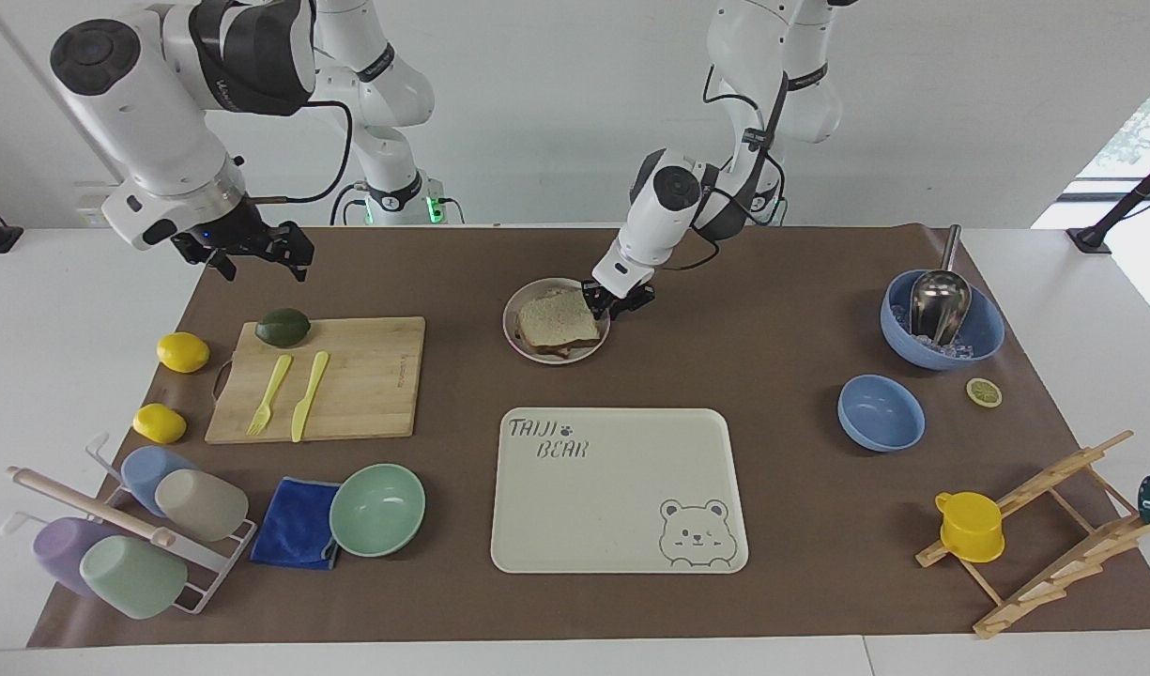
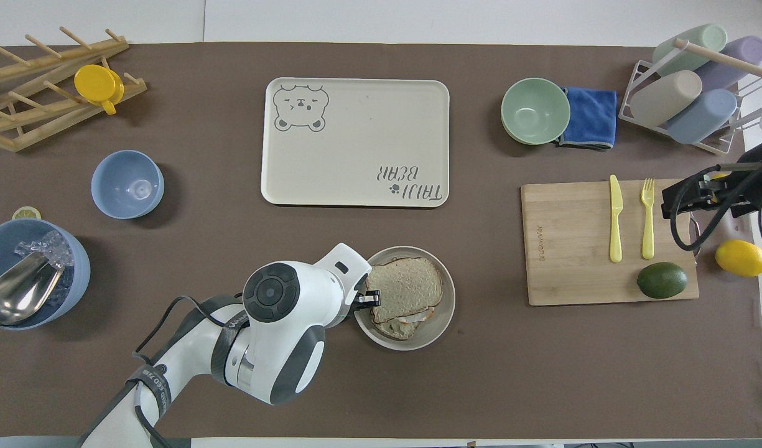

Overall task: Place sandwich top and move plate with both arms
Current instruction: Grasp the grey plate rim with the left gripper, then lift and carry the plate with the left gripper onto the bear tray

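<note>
The sandwich top [image 1: 556, 317] lies flat on the lower slice on the small round plate [image 1: 511, 324], which stands nearer to the robots than the cream tray. In the overhead view the bread [image 2: 405, 288] covers most of the plate [image 2: 446, 311]. My left gripper [image 1: 617, 300] is low at the plate's rim on the left arm's side, closing on the rim; it shows in the overhead view [image 2: 369, 300] with a fingertip over the rim. My right gripper [image 1: 258, 258] is open and empty, and waits raised over the right arm's end of the cutting board.
The cream bear tray [image 1: 620, 488] lies farther from the robots than the plate. A cutting board [image 1: 321, 378] carries a knife, a fork and an avocado [image 1: 283, 326]. A mint bowl [image 1: 377, 509], two blue bowls and a wooden rack [image 1: 1053, 535] stand around.
</note>
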You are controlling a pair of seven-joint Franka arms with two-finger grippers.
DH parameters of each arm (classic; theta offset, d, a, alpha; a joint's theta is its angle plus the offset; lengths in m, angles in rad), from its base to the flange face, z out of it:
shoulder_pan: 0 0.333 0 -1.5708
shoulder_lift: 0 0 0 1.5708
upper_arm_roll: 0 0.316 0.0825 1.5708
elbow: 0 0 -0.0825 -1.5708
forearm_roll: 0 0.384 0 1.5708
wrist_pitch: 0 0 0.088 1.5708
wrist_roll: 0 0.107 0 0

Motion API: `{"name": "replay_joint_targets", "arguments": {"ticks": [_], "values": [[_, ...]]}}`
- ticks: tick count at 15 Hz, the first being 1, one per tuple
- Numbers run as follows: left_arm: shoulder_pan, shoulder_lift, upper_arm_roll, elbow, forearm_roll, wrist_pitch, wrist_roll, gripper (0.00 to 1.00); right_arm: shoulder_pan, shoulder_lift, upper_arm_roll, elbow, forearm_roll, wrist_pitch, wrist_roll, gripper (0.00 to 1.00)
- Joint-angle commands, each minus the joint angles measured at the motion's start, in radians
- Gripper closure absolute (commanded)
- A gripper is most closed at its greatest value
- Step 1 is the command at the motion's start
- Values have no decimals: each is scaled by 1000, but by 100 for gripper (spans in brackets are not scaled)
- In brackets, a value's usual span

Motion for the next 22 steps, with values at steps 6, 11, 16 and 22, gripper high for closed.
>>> {"name": "replay_joint_targets", "arguments": {"ticks": [6,11,16,22], "values": [[-12,-2,14,-14,-20,21,-6,100,-11,-19,8,-15,-4,-8,-19,0],[8,-2,14,-9,-20,14,-5,100,-11,-19,8,-15,-4,-8,-19,0],[48,-22,15,23,-20,-58,3,100,-11,-19,6,-15,-4,-8,-19,0],[169,-15,18,193,-20,-250,12,100,-11,-19,8,-15,-4,-8,-19,0]]}}
